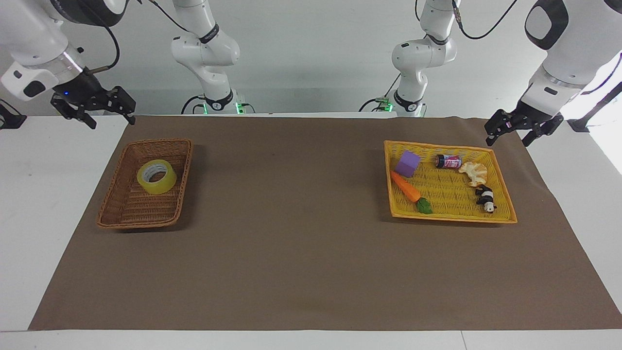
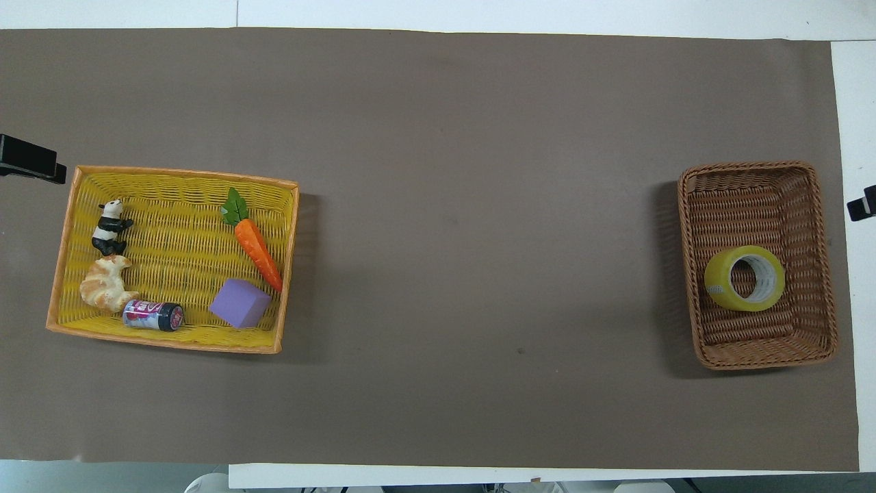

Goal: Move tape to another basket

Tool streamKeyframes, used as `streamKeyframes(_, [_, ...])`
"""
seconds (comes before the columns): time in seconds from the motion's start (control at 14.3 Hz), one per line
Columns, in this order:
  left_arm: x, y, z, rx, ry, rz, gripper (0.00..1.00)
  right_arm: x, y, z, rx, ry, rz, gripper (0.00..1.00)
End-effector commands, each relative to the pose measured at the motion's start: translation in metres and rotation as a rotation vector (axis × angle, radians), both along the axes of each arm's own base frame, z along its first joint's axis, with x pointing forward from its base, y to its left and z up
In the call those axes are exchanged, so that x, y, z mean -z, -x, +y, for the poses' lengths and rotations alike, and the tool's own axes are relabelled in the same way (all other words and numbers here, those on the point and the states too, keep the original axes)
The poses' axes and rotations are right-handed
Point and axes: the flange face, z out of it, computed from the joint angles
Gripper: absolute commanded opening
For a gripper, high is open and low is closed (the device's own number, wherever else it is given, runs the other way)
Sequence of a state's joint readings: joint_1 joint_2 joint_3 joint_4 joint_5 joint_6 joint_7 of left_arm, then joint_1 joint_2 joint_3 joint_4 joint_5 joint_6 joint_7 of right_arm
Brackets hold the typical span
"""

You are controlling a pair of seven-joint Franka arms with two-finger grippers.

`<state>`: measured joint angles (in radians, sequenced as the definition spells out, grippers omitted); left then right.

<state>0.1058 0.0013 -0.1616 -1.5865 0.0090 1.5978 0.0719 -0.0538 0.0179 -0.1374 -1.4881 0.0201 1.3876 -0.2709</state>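
I saw the tape (image 1: 156,176) lying flat in the brown wicker basket (image 1: 116,194), at the right arm's end of the counter (image 1: 73,160). It sat in the part of the basket nearer to the robots, with its hole facing up. Nothing else was in that basket.

The right gripper (image 1: 109,114) hung high over the white counter by the corner of the brown cloth (image 1: 291,253). Its fingers were spread wide and held nothing. It was well apart from the tape.

The left gripper (image 1: 509,135) hung over the cloth just by a corner of the yellow basket (image 1: 452,218). Its fingers were spread too, and they were empty.

I judged that the move was done and the only step left was to park the arms. To do that well, I would lift each arm straight up and away, slow and smooth. I would keep the fingers clear of the basket rims so that no basket got bumped or dragged. I would leave the purple cube (image 1: 407,163), the toy carrot (image 1: 406,187), the little can (image 1: 448,161), the toy croissant (image 1: 474,172) and the toy panda (image 1: 485,198) alone in the yellow basket.

The tape was a fat roll, see-through yellow, with a white ring inside. It looked smooth and shiny. It looked a bit wide for the fingers to pinch across. Lying flat, I thought it would not roll.
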Motion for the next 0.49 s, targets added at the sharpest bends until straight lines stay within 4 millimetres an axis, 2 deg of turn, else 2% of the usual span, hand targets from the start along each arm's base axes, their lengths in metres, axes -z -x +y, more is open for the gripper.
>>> streamKeyframes(0.0, [-0.002,-0.003,0.005,-0.003,-0.003,-0.007,0.99,0.004,-0.004,0.029,0.007,0.033,0.048,0.99])
streamKeyframes(0.07, [-0.003,-0.002,0.006,-0.005,-0.004,-0.01,0.99,0.008,-0.006,0.038,0.01,0.056,0.069,0.99])
streamKeyframes(0.42, [0.007,0.003,0.01,-0.013,-0.007,0.024,0.99,0.007,-0.007,0.038,0.071,0.081,0.062,0.99])
